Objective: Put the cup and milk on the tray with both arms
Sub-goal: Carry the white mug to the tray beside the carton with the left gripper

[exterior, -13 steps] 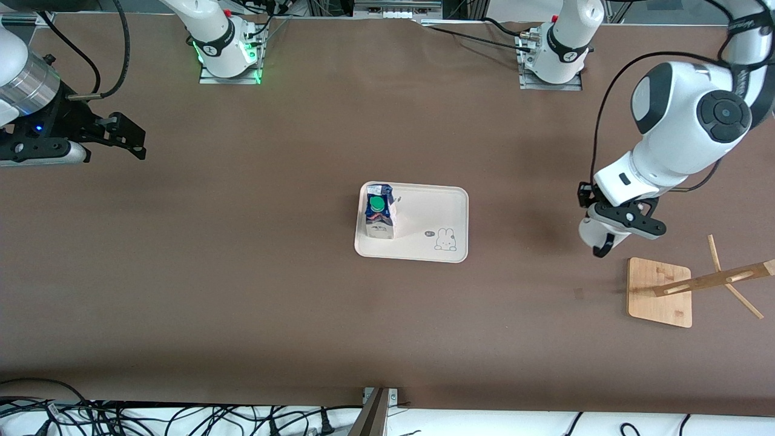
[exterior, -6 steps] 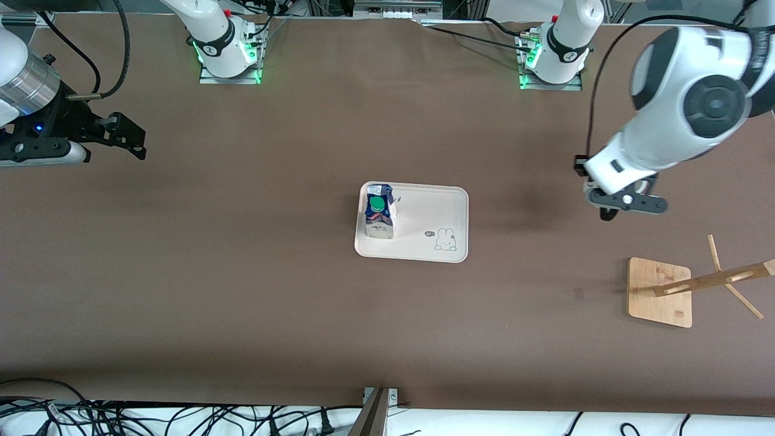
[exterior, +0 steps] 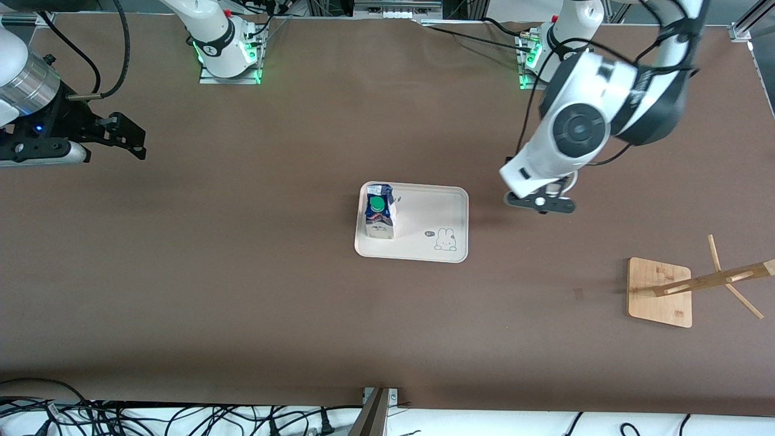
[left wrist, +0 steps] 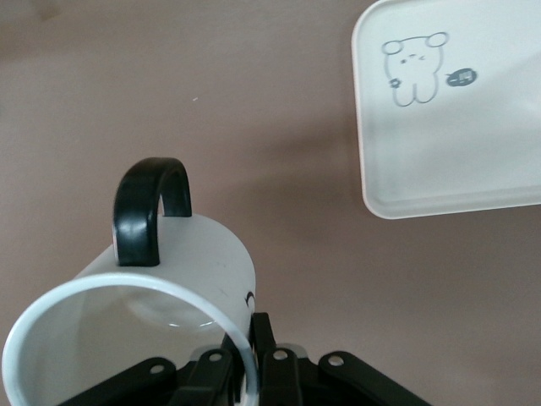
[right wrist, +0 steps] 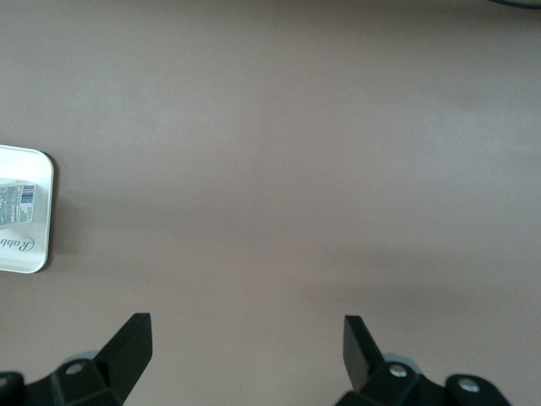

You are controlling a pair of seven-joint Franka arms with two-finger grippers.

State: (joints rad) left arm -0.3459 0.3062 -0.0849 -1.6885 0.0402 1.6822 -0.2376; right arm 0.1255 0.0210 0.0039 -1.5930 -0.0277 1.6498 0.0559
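The milk (exterior: 379, 212), a blue and white carton with a green cap, stands on the cream tray (exterior: 424, 245) at its end toward the right arm. My left gripper (exterior: 540, 203) hangs over the table just beside the tray, toward the left arm's end. In the left wrist view this gripper (left wrist: 254, 326) is shut on the wall of the white cup (left wrist: 182, 266), whose black handle (left wrist: 148, 207) sticks up, with the tray (left wrist: 456, 161) close by. The arm hides the cup in the front view. My right gripper (exterior: 124, 136) waits open at the right arm's end, and the right wrist view shows it (right wrist: 245, 338) holding nothing.
A bamboo rack with a square base (exterior: 660, 290) and slanted pegs stands near the left arm's end, nearer the front camera than the tray. The arms' bases sit along the table edge farthest from the front camera. Cables lie past the edge nearest it.
The left arm has carried the cup from beside the bamboo rack toward the tray, swinging in. The right arm has not moved.
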